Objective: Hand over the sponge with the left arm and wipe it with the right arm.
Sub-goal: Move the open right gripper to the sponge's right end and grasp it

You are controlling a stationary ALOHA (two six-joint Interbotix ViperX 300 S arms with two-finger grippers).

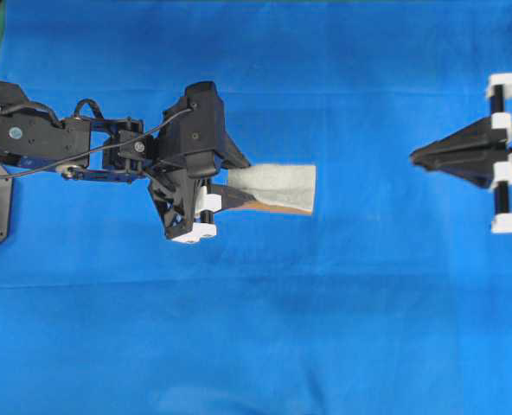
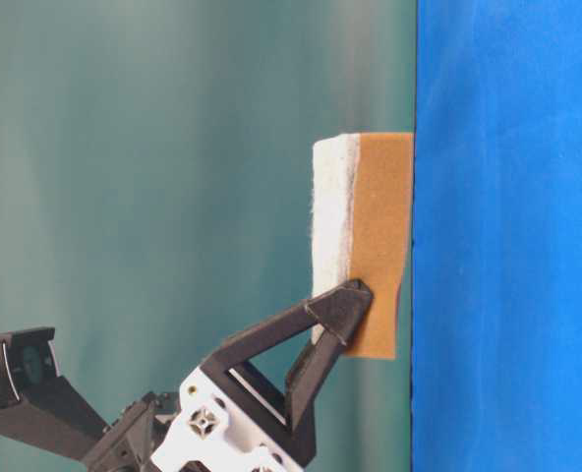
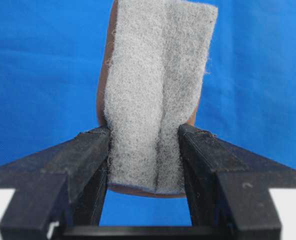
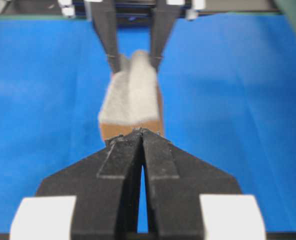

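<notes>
My left gripper [image 1: 226, 197] is clenched on one end of the sponge [image 1: 278, 187], and I hold it up in the air above the blue table cover [image 1: 256, 328]. In the overhead view the sponge sticks out to the right from my fingers, pale grey felt on top and a thin tan layer under it. In my left wrist view the two fingers [image 3: 85, 150] press the felt from both sides, so it folds a little in the middle. In the table-level view the tan face [image 2: 379, 236] shows beside the white layer.

My right gripper [image 1: 420, 156] is at the right side of the overhead view, well apart from the sponge. Its fingers are pressed together and grasp nothing. In the right wrist view its tips [image 4: 142, 132] point at the free end of the sponge [image 4: 130, 97].
</notes>
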